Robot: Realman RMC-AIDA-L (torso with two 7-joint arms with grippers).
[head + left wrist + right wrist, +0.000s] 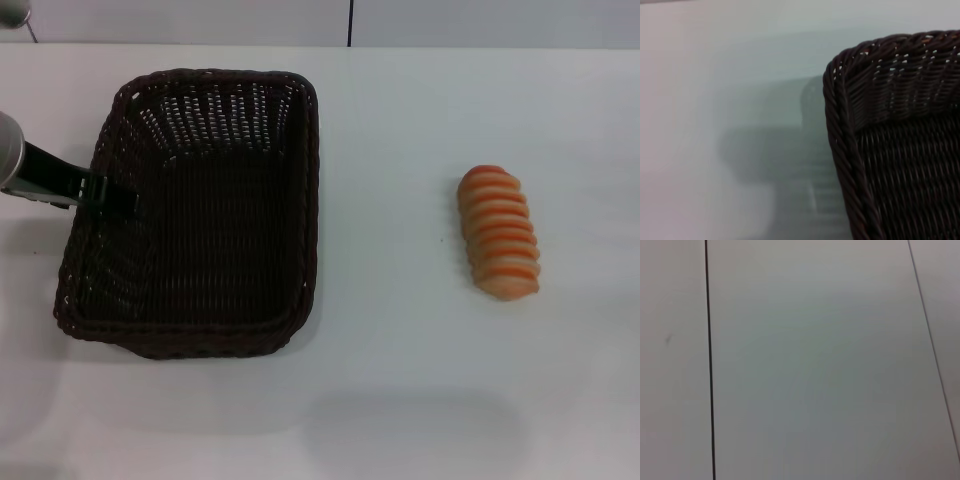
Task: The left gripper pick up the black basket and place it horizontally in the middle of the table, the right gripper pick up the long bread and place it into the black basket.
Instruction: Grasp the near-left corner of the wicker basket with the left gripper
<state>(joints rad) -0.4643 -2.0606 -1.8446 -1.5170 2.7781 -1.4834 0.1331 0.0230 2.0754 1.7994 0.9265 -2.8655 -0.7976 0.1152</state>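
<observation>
I can't make out the black angular left gripper's (pixel 118 197) fingers; they sink against the dark woven wicker black basket's (pixel 200 300) left wall. My left wrist view crops that basket (pixel 900 150) to one corner. The right gripper's out of sight.

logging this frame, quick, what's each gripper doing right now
Left gripper: at the black basket's left rim; fingers cannot be told.
Right gripper: not in view.
</observation>
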